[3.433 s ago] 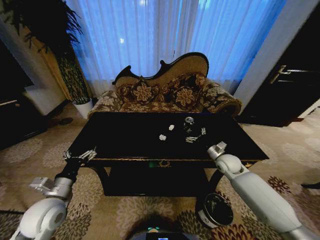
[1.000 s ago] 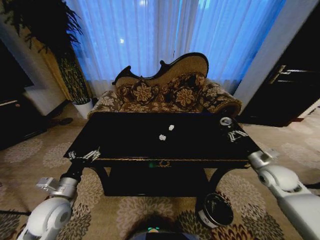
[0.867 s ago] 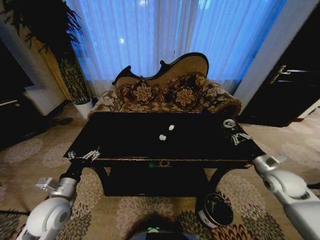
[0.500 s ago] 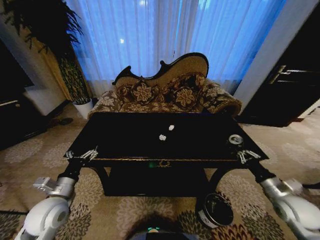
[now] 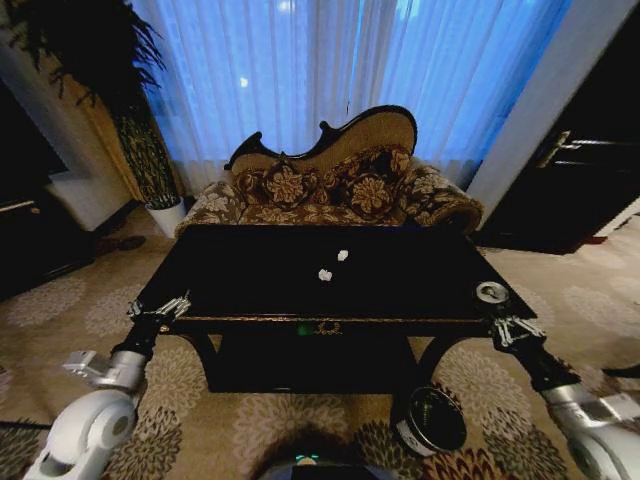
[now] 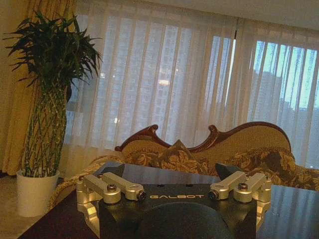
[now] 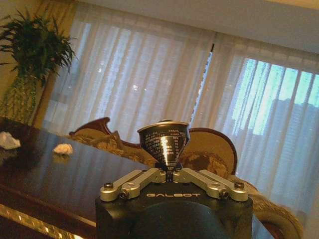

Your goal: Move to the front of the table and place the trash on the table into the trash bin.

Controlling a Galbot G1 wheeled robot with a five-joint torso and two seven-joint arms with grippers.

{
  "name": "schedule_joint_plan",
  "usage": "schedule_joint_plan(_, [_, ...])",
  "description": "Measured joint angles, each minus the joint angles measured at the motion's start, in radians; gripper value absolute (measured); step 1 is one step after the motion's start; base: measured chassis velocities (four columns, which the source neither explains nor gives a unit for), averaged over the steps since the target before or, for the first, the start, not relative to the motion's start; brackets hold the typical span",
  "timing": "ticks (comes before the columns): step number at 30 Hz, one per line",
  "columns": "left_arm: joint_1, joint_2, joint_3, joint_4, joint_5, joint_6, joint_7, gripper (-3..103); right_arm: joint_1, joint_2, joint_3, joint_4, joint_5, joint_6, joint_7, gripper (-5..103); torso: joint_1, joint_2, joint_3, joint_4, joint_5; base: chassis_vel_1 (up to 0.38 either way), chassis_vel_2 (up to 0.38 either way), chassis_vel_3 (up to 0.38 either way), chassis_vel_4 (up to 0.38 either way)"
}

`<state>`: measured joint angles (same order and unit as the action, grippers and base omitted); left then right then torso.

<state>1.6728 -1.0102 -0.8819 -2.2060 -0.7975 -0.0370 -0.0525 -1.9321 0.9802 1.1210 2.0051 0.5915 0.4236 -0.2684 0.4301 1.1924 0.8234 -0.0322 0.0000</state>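
Two white crumpled paper bits of the trash lie mid-table on the glossy black table. My right gripper hangs just off the table's front right corner, shut on a small dark round can. In the right wrist view the can stands pinched in the right gripper, with paper bits farther along the table. My left gripper hovers open at the front left corner; the left gripper holds nothing. The black trash bin stands on the carpet below the table's front right.
An ornate floral sofa backs the table, with blue-lit curtains behind. A potted plant stands at the back left and a dark door at the right. Patterned carpet lies open on both sides of the table.
My right gripper has carried the can from over the table's right part toward me, down to the front right corner. The left arm has barely shifted. The paper bits lie unmoved.
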Motion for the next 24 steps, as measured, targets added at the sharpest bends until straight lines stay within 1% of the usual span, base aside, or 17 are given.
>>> schedule_joint_plan(3, [-0.004,0.000,0.000,0.012,-0.002,-0.003,0.003,100,0.010,0.016,-0.013,-0.051,-0.005,0.027,-0.004,1,0.000,0.000,0.000,0.0000,0.0001,0.000,0.000,0.000,0.000])
schedule_joint_plan(16, [-0.022,0.005,0.013,0.032,-0.005,-0.006,0.007,100,0.023,0.056,-0.041,-0.191,-0.019,0.105,-0.036,1,0.000,0.000,0.000,0.0000,0.0000,0.000,0.000,0.000,0.000])
schedule_joint_plan(18, [-0.023,0.005,0.015,0.032,-0.004,-0.006,0.007,100,0.027,0.062,-0.052,-0.215,-0.023,0.116,-0.048,1,0.000,0.000,0.000,-0.0001,0.0001,0.000,0.000,0.000,0.000])
schedule_joint_plan(21, [-0.024,0.004,0.020,0.032,0.000,-0.006,0.005,100,0.044,0.075,-0.076,-0.289,-0.026,0.151,-0.104,1,0.000,0.000,0.000,-0.0001,0.0000,0.000,0.000,0.000,0.000])
schedule_joint_plan(22, [-0.024,0.004,0.020,0.032,0.000,-0.006,0.005,100,0.044,0.075,-0.076,-0.289,-0.026,0.151,-0.104,1,0.000,0.000,0.000,-0.0001,0.0000,0.000,0.000,0.000,0.000])
schedule_joint_plan(24, [-0.021,0.003,0.021,0.030,0.002,-0.005,0.004,100,0.063,0.081,-0.091,-0.342,-0.032,0.168,-0.116,1,0.000,0.000,0.000,-0.0001,0.0000,0.000,0.000,0.000,0.000])
